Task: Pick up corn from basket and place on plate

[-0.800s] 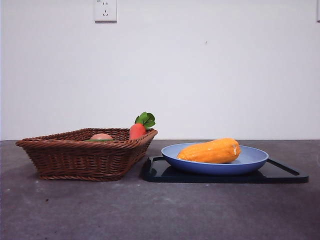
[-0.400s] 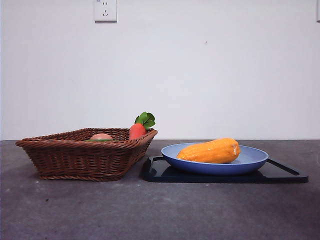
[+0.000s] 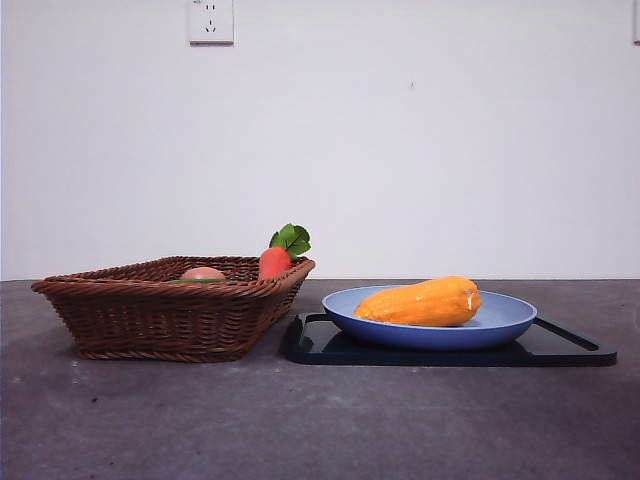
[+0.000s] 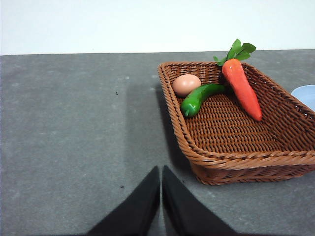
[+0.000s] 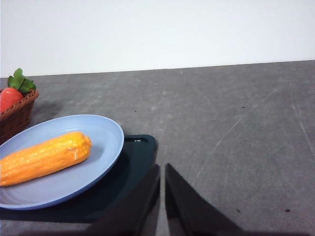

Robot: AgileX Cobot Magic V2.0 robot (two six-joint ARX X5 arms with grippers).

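- The corn (image 3: 420,302) lies on its side in the blue plate (image 3: 500,325), pale blunt end toward the plate's far-right rim; front view hides the plate's inside floor behind its near rim.
- In the right wrist view the corn (image 5: 43,158) is cut off at the picture's edge, so its far tip isn't seen; the plate (image 5: 106,132) is also cropped there.
- The plate sits on a flat black tray (image 3: 570,345); tray's middle is covered by the plate.
- The wicker basket (image 3: 160,320) stands just beside the tray on the grey counter (image 3: 320,420); can't tell if they touch.
- Inside the basket, per left wrist view: a carrot (image 4: 242,87) w/ green leaves leaning on the far wall, a green pepper (image 4: 199,97), a pinkish egg (image 4: 186,84). From the front only the carrot top (image 3: 274,262) and the egg's crown (image 3: 203,272) peek over the rim; the pepper is barely a green sliver.
- Left end effector (image 4: 161,189): jaws pressed nearly together, nothing between them, over bare counter near the basket's corner.
- Right end effector (image 5: 162,189): jaws narrow, only a thin gap, gripping nothing, beside the tray's corner.
- Neither arm shows in the front view.
- A wall socket (image 3: 211,20) is cropped at the top.
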